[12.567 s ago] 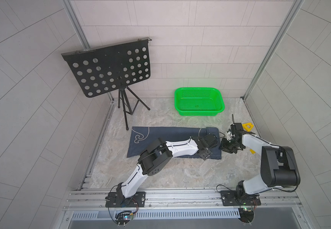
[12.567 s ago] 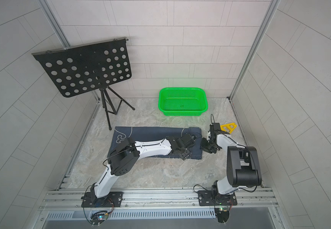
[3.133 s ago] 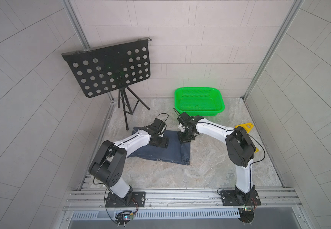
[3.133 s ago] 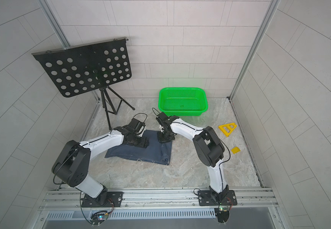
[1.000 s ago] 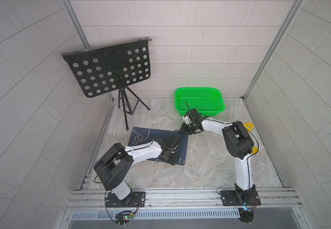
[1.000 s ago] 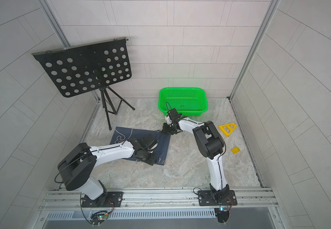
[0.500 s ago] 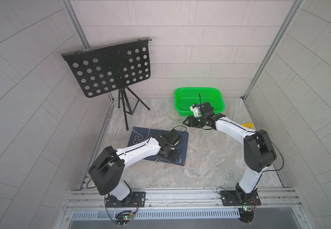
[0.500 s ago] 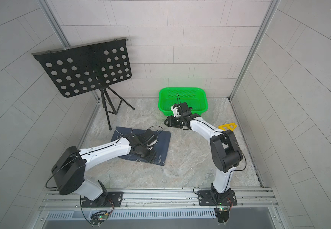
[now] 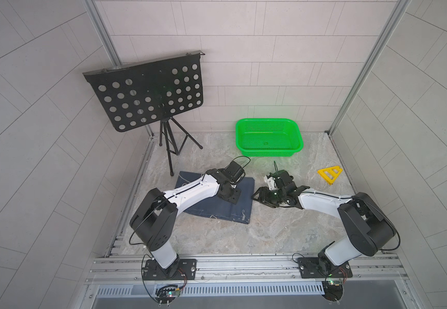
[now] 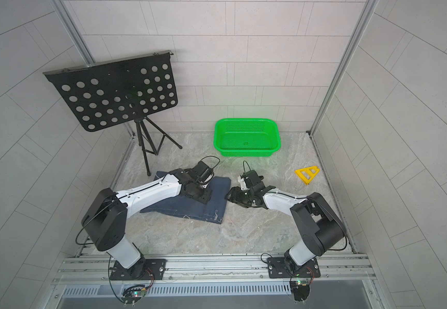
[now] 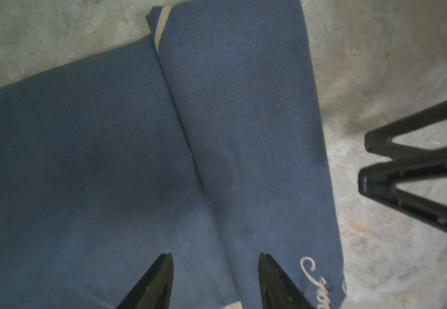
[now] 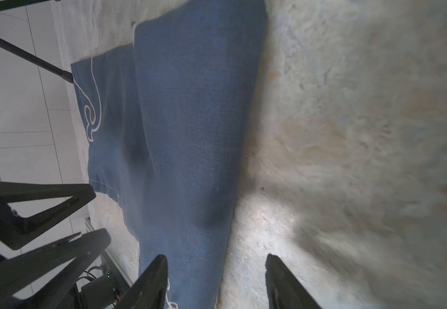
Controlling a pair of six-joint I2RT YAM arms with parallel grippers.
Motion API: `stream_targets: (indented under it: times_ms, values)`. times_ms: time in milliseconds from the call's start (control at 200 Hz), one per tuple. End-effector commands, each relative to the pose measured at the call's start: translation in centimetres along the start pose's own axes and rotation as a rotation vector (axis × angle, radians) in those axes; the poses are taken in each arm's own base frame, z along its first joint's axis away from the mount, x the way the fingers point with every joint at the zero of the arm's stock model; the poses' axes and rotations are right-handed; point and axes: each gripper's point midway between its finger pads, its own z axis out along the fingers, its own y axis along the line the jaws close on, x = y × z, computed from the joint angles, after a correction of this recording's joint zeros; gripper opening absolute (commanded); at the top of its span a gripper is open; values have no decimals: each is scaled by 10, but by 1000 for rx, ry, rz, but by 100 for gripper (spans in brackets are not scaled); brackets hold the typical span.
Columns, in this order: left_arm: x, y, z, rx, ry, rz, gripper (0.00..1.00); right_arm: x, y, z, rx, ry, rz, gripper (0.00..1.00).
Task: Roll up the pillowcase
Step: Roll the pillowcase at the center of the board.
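The pillowcase [image 9: 242, 198] [image 10: 215, 204] is a dark navy cloth lying folded flat on the stone floor, left of centre in both top views. In the left wrist view one layer of the pillowcase [image 11: 243, 120] lies over another, with pale cursive writing [image 11: 316, 278] at its corner. My left gripper [image 9: 231, 197] [image 10: 204, 196] [image 11: 214, 256] hangs open over the right part of the cloth, nothing between its fingers. My right gripper [image 9: 257, 196] [image 10: 230, 196] [image 12: 214, 258] is open at the cloth's right edge, one finger over the pillowcase [image 12: 190, 133], the other over bare floor.
A green basket [image 9: 297, 139] stands at the back. A black perforated music stand [image 9: 150, 91] on a tripod is at the back left. A yellow triangle [image 9: 329, 174] lies at the right. Tiled walls close in on three sides.
My right gripper has swung from near the basket down to the cloth's right edge and opened wider. My left gripper has moved slightly back over the cloth's right part.
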Motion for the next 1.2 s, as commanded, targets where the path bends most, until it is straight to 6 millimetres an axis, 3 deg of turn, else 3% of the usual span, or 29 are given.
stream_targets:
  times_ms: [0,175,190,275,550,730,881,966,1061,1196]
  values:
    - [-15,5,9,-27,-60,18,57,-16,19,4,-119,-74,59,62]
    - [-1,10,27,-51,-26,12,53,-19,20,21,-196,-73,114,62]
    - [0,11,28,-56,-23,13,53,-13,12,23,-186,-60,131,62]
    - [6,15,33,-75,-6,23,52,-9,6,31,-193,-40,160,62]
    - [22,20,47,-94,43,34,50,-10,6,38,-240,-31,192,59]
    - [27,20,52,-93,62,35,49,-16,16,34,-304,-48,185,47]
    - [26,17,51,-75,62,22,49,-19,22,31,-318,-56,171,32]
    - [25,14,48,-63,59,12,49,-20,23,32,-324,-52,166,20]
    - [22,11,44,-45,53,-7,50,-24,20,27,-323,-60,169,5]
    - [13,1,33,5,27,-45,53,-22,2,16,-224,-41,146,1]
